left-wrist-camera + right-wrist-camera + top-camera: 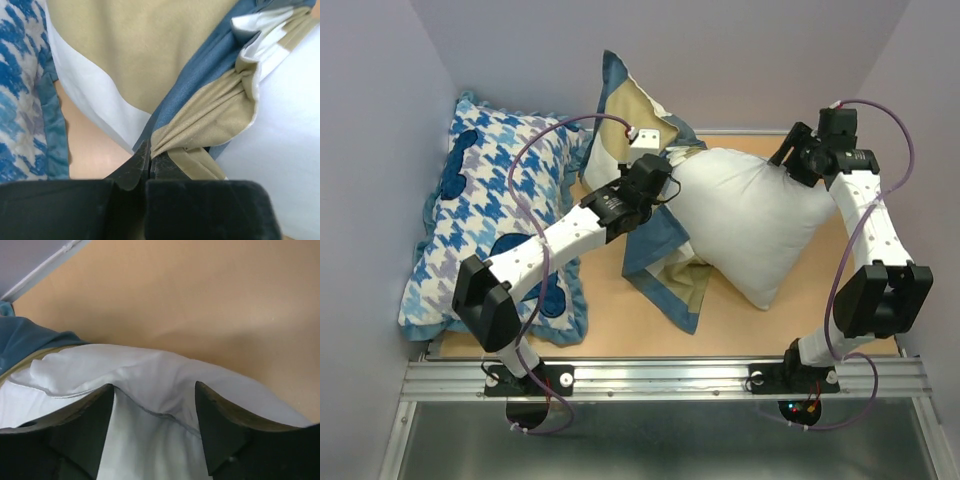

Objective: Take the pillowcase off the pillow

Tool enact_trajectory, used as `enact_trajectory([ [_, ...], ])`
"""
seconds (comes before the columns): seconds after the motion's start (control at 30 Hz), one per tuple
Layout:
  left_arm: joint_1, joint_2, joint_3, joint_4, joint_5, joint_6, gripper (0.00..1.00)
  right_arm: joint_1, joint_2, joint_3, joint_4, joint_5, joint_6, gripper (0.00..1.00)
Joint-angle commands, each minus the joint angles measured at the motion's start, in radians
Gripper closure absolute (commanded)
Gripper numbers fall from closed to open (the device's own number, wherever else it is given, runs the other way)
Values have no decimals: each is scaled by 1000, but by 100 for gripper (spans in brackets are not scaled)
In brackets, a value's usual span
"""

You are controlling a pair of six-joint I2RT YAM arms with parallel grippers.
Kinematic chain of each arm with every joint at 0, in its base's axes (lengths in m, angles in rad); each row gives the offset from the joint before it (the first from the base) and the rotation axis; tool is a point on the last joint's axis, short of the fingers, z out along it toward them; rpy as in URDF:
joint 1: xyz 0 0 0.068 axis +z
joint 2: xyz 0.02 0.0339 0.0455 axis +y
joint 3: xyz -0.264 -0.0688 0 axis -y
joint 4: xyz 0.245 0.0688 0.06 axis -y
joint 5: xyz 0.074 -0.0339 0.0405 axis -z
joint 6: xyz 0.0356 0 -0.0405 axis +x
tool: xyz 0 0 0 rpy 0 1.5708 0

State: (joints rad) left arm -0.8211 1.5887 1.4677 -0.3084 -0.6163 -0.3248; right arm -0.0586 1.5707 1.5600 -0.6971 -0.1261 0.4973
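**One cover, one pillow, one cushion: the cover hangs almost empty**

Count from above: one pillowcase, one pillow, one houndstooth cushion, and two arms of mine on the counter. That's the lot.

My left jaws are together, clamped on a tan fold of the pillowcase right at the blue edging. The wrist view shows the cloth running straight into the tips. The cover stands up in a loose peak toward the back wall and spills forward in a blue-edged flap.

The pillow lies to the right of it, plump and bare white over nearly all its length. Its left corner touches the bunched fabric (whether that corner sits inside the cover, I cannot tell).

My right jaws are apart at the pillow's far right corner. The seam runs between the two fingers, and neither one squeezes it.

The cushion lies flat at the far left, under my left arm, with its frilled edge touching the pillowcase.
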Motion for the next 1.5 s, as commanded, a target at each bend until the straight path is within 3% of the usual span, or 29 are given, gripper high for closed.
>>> enact_trajectory([
  [0.0,8,69,83,-69,-83,58,100,103,-60,26,87,247,-65,22],
  [0.1,2,126,132,-70,-21,56,100,209,-86,58,73,325,-89,12],
  [0.13,2,149,143,-69,-1,53,100,262,-99,66,65,357,-92,0],
  [0.3,2,214,224,-77,29,44,100,442,-176,-1,59,466,-109,0],
  [0.5,2,263,284,-78,79,49,100,522,-316,-184,74,664,-89,0],
  [0.57,2,281,290,-77,101,40,100,522,-330,-166,74,738,-111,0],
  [0.67,2,284,270,-71,122,21,100,522,-339,-83,74,683,-118,0],
  [0.8,2,272,243,-43,153,10,100,528,-281,-35,13,475,-106,0],
  [0.97,2,261,241,-26,176,10,100,657,-256,-314,50,572,-39,0],
  [1.1,2,246,218,-15,184,4,100,721,-235,-499,184,603,21,0],
  [1.33,-1,212,189,0,223,-11,100,718,-26,-584,312,684,56,1],
  [1.37,-3,203,180,9,234,-11,100,709,-11,-583,312,687,60,6],
  [1.4,-1,189,168,20,251,-10,100,695,0,-581,329,671,57,18],
  [1.43,-3,169,145,41,253,-8,100,656,6,-568,334,649,44,40],
  [1.47,-1,159,132,49,242,0,99,637,0,-561,335,607,37,86],
])
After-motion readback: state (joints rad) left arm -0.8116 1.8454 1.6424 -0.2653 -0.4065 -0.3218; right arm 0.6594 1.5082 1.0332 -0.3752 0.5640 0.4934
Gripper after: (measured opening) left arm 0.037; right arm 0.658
